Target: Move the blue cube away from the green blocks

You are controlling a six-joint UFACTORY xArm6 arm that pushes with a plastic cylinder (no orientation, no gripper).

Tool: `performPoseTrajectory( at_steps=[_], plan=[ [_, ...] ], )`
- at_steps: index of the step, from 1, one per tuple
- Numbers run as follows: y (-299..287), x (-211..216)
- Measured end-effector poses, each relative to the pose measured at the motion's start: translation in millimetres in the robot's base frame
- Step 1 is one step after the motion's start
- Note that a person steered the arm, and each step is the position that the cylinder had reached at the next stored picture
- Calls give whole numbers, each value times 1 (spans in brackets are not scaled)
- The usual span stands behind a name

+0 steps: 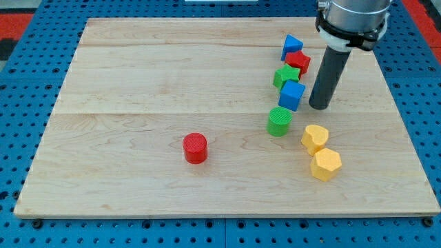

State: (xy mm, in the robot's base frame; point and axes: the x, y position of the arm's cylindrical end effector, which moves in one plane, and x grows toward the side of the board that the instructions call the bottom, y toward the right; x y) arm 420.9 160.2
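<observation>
Wooden table [138, 76] on blue pegboard. Blue cube [292, 95] at view's right, wedged between green blocks: green star-like block [286, 76] touching above, green cylinder [279, 121] just below-left. Red block [298, 62] and blue triangular block [291, 46] in a row further up. Two yellow blocks [315, 138] [325, 164] below-right; red cylinder [195, 148] well apart left. Cube sits skewed, corner toward view's bottom; no long axis. No pincer: my tip [319, 106] just right of cube, contact unclear.

My tip [320, 106] is seen just right of the blue cube [291, 95], which is wedged between a green block [286, 76] behind and a green cylinder [279, 121] in front, on the wooden board [138, 83].
</observation>
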Motion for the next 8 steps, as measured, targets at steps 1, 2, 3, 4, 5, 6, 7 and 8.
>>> performPoseTrajectory(
  at_steps=[1, 2, 3, 4, 5, 6, 7, 8],
  plan=[
    [-43, -17],
    [-34, -17],
    [-33, -10],
    [-25, 3],
    [-67, 7],
    [-111, 14],
    [-104, 26],
    [-107, 65]
  ],
)
